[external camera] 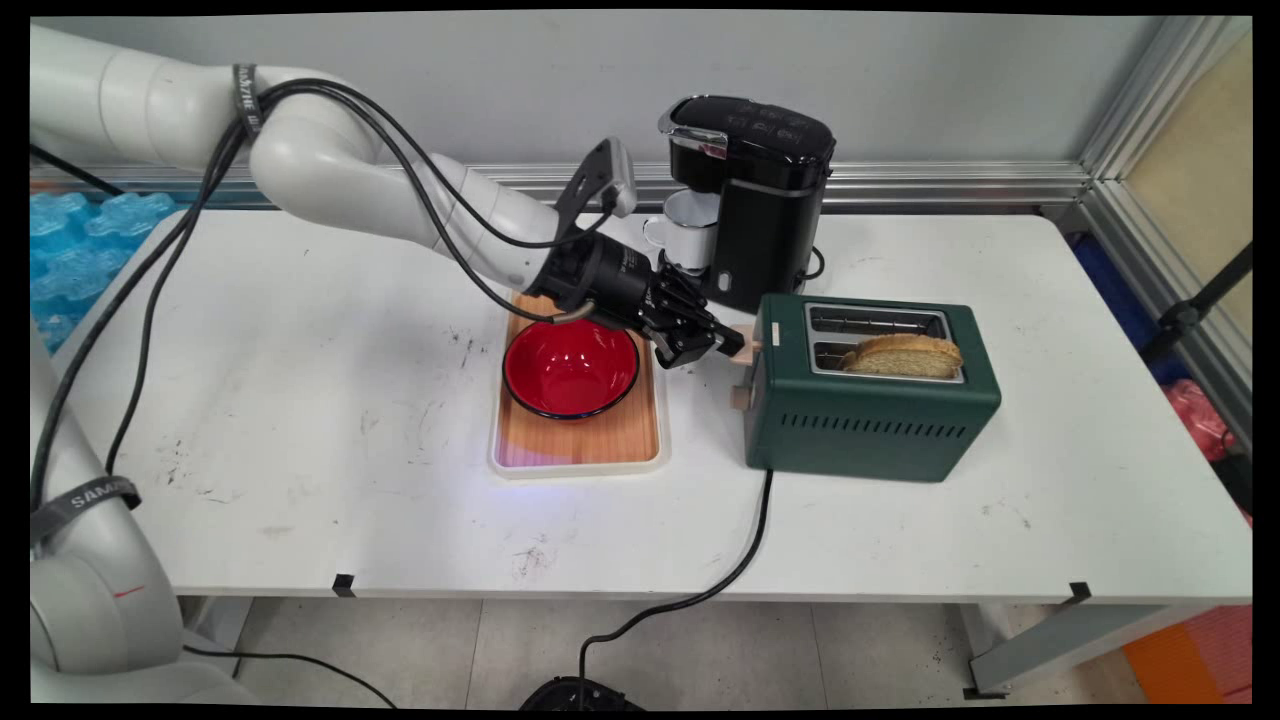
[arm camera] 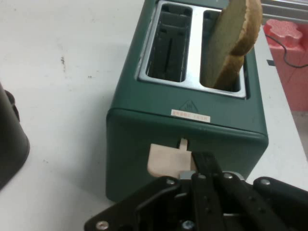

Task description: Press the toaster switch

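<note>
Black fingers (external camera: pixel 735 345) sit together against the pale wooden lever (arm camera: pixel 166 161) on the dark green two-slot toaster (external camera: pixel 870 400) at frame centre, a toast slice (external camera: pixel 905 355) in one slot; its small label (arm camera: pixel 191 115) is unreadable.

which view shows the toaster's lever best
The hand view: the toaster fills it, and its pale lever sits close up, just above the gripper. In the main view the lever is only a small tab at the toaster's left end, partly behind the gripper's tip.
</note>
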You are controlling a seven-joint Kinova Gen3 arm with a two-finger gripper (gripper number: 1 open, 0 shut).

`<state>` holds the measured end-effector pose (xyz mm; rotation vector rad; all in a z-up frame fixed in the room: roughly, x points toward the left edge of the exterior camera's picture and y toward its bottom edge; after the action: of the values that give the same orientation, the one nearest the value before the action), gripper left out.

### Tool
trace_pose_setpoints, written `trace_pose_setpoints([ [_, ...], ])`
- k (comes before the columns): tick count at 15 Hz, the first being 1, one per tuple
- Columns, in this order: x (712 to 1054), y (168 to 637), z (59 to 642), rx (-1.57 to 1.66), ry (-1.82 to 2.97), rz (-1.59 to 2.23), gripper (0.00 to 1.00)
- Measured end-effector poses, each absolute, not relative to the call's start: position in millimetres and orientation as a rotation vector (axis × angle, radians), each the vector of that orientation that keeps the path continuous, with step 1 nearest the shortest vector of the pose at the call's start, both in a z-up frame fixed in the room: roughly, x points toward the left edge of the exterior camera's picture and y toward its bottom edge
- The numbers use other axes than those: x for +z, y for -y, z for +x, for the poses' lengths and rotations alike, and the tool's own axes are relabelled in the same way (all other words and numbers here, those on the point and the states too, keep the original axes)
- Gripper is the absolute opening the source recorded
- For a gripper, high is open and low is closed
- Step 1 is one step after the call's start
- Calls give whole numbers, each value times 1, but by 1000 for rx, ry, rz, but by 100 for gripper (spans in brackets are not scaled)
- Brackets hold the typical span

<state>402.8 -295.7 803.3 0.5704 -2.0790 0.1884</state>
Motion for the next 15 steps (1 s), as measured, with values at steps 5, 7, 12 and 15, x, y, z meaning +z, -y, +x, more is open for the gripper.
trace_pose_setpoints([
  [5, 794, 298, 400, 187, 2087, 574, 0],
  [7, 790, 298, 401, 182, 2093, 580, 0],
  [12, 779, 298, 405, 165, 2109, 602, 0],
  [15, 773, 299, 406, 153, 2116, 613, 0],
])
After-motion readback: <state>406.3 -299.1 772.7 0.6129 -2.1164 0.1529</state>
